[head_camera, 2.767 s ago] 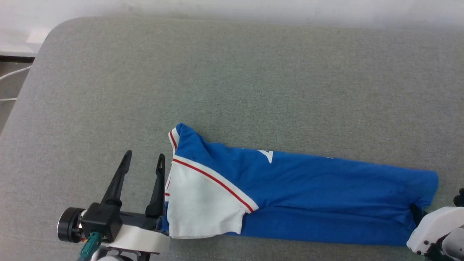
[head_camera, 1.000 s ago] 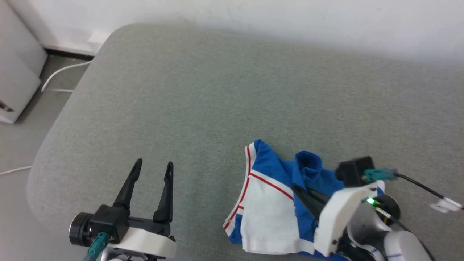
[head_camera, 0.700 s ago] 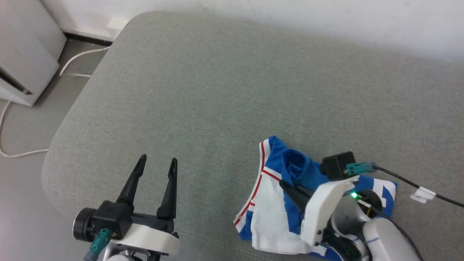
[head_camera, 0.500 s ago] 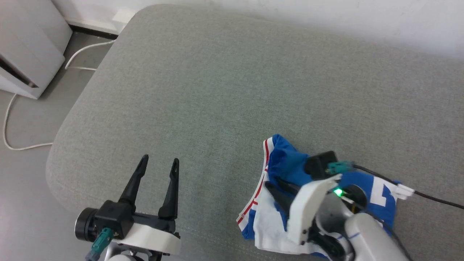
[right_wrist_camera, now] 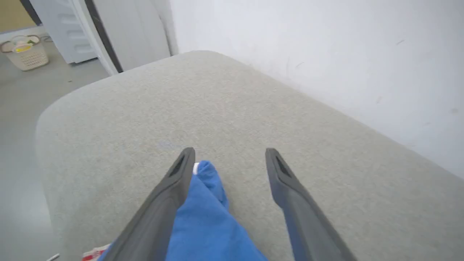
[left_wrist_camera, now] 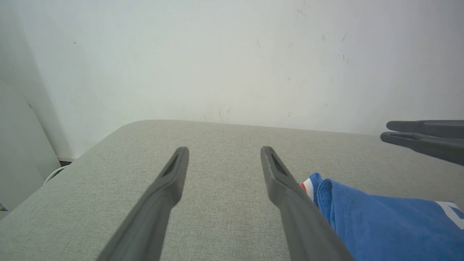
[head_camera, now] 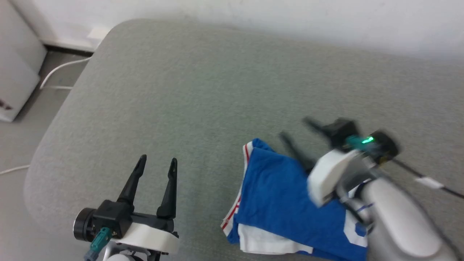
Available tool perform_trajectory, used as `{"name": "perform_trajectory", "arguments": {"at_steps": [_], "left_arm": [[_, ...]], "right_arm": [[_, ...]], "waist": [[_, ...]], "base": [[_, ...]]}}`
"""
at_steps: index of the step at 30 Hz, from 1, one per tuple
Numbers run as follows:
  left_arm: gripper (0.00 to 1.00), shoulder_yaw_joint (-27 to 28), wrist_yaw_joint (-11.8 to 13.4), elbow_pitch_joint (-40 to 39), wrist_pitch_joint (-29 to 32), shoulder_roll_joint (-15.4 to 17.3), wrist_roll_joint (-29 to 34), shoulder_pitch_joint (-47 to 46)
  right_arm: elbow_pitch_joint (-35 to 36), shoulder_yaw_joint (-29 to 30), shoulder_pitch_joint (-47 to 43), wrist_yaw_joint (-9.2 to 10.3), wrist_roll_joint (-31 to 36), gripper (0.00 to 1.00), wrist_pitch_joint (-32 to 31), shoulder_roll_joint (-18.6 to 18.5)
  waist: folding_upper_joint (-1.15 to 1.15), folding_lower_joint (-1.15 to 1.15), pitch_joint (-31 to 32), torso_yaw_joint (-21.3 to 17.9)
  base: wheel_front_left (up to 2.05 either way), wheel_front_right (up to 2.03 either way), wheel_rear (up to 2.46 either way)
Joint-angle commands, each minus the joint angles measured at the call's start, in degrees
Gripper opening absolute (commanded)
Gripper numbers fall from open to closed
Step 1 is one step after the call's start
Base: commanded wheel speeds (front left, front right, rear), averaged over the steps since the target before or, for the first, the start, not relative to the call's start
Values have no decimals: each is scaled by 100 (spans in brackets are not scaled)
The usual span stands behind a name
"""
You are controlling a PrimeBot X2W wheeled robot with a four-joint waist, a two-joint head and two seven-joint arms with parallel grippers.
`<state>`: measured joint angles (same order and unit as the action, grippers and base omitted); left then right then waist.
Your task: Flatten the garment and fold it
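The garment lies folded into a short blue stack near the cushion's front edge, with red-and-white trim at its left end and a white layer at the bottom. My right gripper hovers blurred above the stack's far side, open and holding nothing. From its wrist camera the right gripper shows spread fingers over the garment. My left gripper stands open, left of the garment and apart from it. In the left wrist view the left gripper is empty, with the garment at the lower right.
The grey cushion runs back to a white wall, and its rounded corner is at the left. Off that edge are floor, a white cable and a white cabinet. A pale basket stands on the floor.
My right gripper opened and let go of the blue fold, which now lies flat over the white sleeve. The gripper then rose away toward the back. The head camera also shifted.
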<state>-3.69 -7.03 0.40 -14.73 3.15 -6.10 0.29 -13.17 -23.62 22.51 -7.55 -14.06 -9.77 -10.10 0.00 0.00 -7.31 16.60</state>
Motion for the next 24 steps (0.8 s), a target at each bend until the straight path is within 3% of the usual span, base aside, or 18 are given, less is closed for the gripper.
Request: {"name": "perform_trajectory", "arguments": {"at_steps": [1,5,11,16,24], "left_arm": [[100,31,-20,-13,-27,-27,-1,-33],[100,29,-27,4,-27,-27,89,-30],[100,82,-32,-38,-27,-27,56,31],[100,118,-35,-75,-27,-27,-58,65],[100,101,-40,-9,-27,-27,-142,172]], "right_arm": [[56,165,152,6,241,100,241,-222],[125,580,202,6,775,100,770,-711],[362,1409,-184,6,993,100,1206,-864],[849,2133,-919,6,993,100,1526,-627],[1772,2857,-2151,6,967,100,2012,292]], "waist": [[0,0,191,-306],[0,0,289,-559],[0,0,372,-817],[0,0,387,-978],[0,0,382,-1176]], "base": [[0,0,0],[0,0,0],[0,0,0],[0,0,0],[0,0,0]]}}
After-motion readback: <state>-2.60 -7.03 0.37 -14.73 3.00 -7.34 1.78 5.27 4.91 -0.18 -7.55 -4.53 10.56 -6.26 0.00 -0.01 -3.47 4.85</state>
